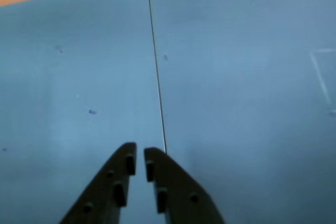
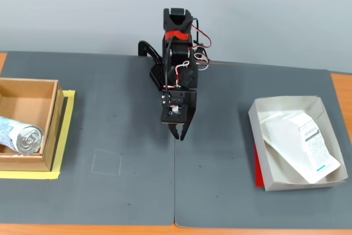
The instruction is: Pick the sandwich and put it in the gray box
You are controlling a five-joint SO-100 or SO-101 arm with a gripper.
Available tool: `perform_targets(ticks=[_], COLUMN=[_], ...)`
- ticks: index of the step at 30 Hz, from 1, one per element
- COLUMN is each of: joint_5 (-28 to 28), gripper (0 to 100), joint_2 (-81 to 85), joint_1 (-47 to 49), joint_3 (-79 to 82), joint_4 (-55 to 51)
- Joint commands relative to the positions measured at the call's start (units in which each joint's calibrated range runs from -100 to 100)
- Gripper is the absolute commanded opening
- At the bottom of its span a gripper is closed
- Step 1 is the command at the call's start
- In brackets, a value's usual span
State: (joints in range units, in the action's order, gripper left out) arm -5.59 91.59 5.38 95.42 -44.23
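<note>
In the fixed view the sandwich (image 2: pixel 300 142), a flat white wrapped package with a printed label, lies inside the gray box (image 2: pixel 263 146) at the right of the table. My gripper (image 2: pixel 179 134) hangs over the middle of the dark mat, well left of the box, nearly shut and empty. In the wrist view the black fingers (image 1: pixel 119 182) stand close together with a thin gap between them, holding nothing. Only the mat shows below them there. The sandwich and the box are out of the wrist view.
A brown cardboard box (image 2: pixel 50 125) holding a silver can (image 2: pixel 22 137) stands at the left on yellow paper (image 2: pixel 65 136). A seam (image 1: pixel 157 72) runs between two mat sheets. A faint square outline (image 2: pixel 106 162) marks the mat. Something red (image 2: pixel 257 170) peeks from under the gray box.
</note>
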Motion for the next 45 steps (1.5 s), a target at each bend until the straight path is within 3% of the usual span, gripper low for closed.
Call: perform_targets(ticks=[1, 45], joint_5=[0.3, -0.2], gripper=[2, 2], joint_2=[0.7, 0.8], joint_1=[0.1, -0.4], joint_3=[-0.1, 3.8], joint_4=[-0.1, 0.7])
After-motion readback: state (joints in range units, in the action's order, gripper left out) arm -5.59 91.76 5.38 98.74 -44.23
